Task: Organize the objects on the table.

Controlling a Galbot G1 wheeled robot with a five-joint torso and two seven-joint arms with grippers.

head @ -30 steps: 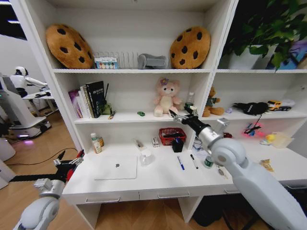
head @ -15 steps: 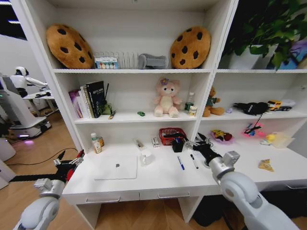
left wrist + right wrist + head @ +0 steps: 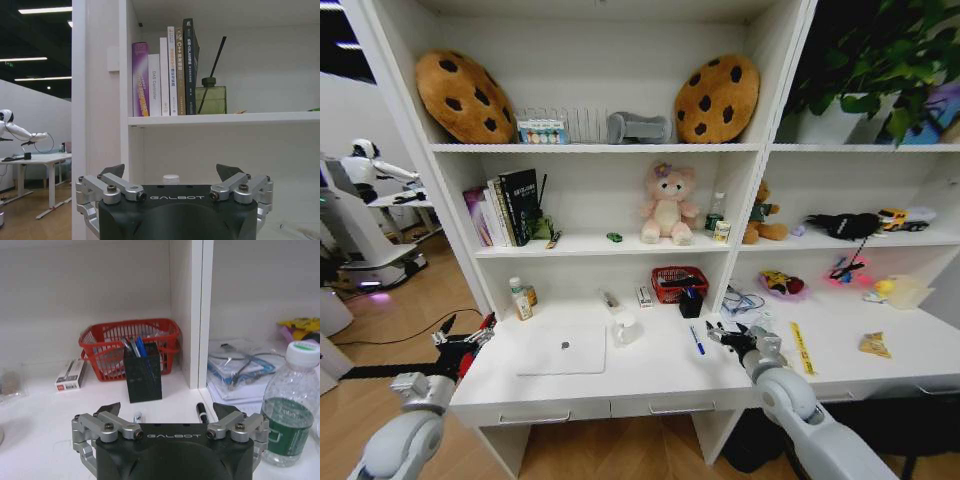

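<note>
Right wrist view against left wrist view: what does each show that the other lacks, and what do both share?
Right wrist view alone: the red basket, black pen holder, a black marker and a water bottle on the table. Left wrist view alone: upright books and a green diffuser bottle on a shelf. Both: an open gripper, right gripper and left gripper.

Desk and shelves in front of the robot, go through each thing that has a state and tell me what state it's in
laptop: lid closed, flat on the table.
water bottle: upright, capped.
pen holder: upright, pens in it.
red basket: upright.
books: standing upright on the shelf.
right gripper: open, empty, low over the table.
left gripper: open, empty, beside the table's left end.
</note>
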